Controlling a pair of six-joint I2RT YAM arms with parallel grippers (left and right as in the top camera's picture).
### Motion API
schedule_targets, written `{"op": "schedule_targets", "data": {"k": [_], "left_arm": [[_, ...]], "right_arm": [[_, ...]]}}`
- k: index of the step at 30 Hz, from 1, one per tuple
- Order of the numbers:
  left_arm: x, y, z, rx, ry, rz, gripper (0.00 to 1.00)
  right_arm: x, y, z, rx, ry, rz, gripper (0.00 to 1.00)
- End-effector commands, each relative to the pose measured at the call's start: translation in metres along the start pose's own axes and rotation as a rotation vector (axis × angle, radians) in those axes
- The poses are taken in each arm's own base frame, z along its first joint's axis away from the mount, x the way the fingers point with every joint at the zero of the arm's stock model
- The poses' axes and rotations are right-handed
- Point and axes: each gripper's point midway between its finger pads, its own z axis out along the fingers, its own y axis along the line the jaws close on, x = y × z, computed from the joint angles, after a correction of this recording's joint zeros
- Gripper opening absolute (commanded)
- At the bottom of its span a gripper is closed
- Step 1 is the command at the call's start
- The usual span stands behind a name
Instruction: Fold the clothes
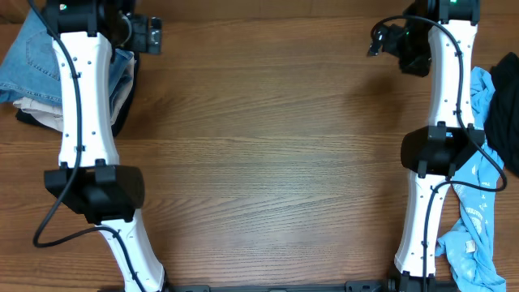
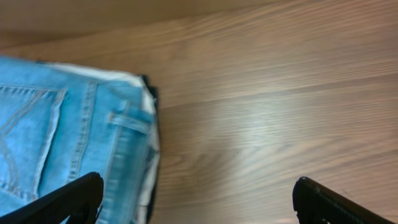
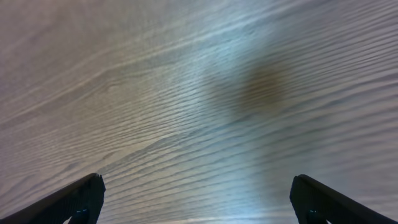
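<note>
The light blue denim jeans (image 1: 31, 58) lie folded on top of a pile at the table's far left corner; the left wrist view shows their stitched pocket and waistband (image 2: 68, 137). My left gripper (image 1: 148, 34) is open and empty, hovering beside the pile's right edge, its fingers (image 2: 196, 196) spread over the jeans' edge and bare wood. My right gripper (image 1: 379, 39) is open and empty at the far right, its fingers (image 3: 196, 196) above bare wooden table (image 3: 199, 93).
Beige trousers (image 1: 36, 109) and a dark garment (image 1: 32, 120) lie under the jeans. A cyan T-shirt (image 1: 474, 211) with white print and a black garment (image 1: 504, 113) lie along the right edge, behind the right arm.
</note>
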Motion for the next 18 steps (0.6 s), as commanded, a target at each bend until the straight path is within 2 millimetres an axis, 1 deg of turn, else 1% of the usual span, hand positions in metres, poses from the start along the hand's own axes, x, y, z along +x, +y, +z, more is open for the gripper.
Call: {"op": "schedule_targets", "data": {"k": [1,2,4,6,7,8,10,12,14,16,17,18], "left_arm": [[-0.023,-0.029,-0.072,0.059,-0.141,-0.003,1.0],[-0.023,-0.031,-0.08,0.061,-0.15,-0.019,1.0],[-0.02,-0.034,-0.103,0.068,-0.169,-0.072,1.0],[-0.013,-0.035,-0.122,0.072,-0.171,-0.128,1.0],[-0.005,-0.036,-0.135,0.072,-0.164,-0.14,1.0],[-0.003,-0.036,-0.138,0.072,-0.16,-0.139,1.0],[0.006,-0.037,-0.142,0.073,-0.136,-0.14,1.0],[0.01,-0.037,-0.141,0.074,-0.117,-0.141,1.0],[0.01,-0.037,-0.138,0.074,-0.112,-0.141,1.0],[0.01,-0.037,-0.138,0.075,-0.111,-0.141,1.0],[0.01,-0.037,-0.138,0.075,-0.111,-0.142,1.0],[0.01,-0.037,-0.138,0.075,-0.111,-0.142,1.0]], "right_arm": [[-0.006,0.017,-0.121,0.022,-0.274,-0.051,1.0],[-0.003,0.02,-0.137,0.012,-0.304,-0.058,1.0],[0.003,0.025,-0.17,-0.011,-0.367,-0.066,1.0],[0.012,0.03,-0.206,-0.038,-0.434,-0.077,1.0],[0.025,0.036,-0.243,-0.081,-0.503,-0.091,1.0],[0.031,0.038,-0.258,-0.099,-0.529,-0.097,1.0],[0.053,0.043,-0.302,-0.158,-0.61,-0.118,1.0],[0.08,0.044,-0.348,-0.204,-0.705,-0.137,1.0],[0.107,0.041,-0.386,-0.23,-0.793,-0.149,1.0],[0.128,0.038,-0.413,-0.25,-0.858,-0.157,1.0],[0.143,0.036,-0.429,-0.262,-0.9,-0.163,1.0],[0.153,0.034,-0.439,-0.271,-0.925,-0.167,1.0]]}}
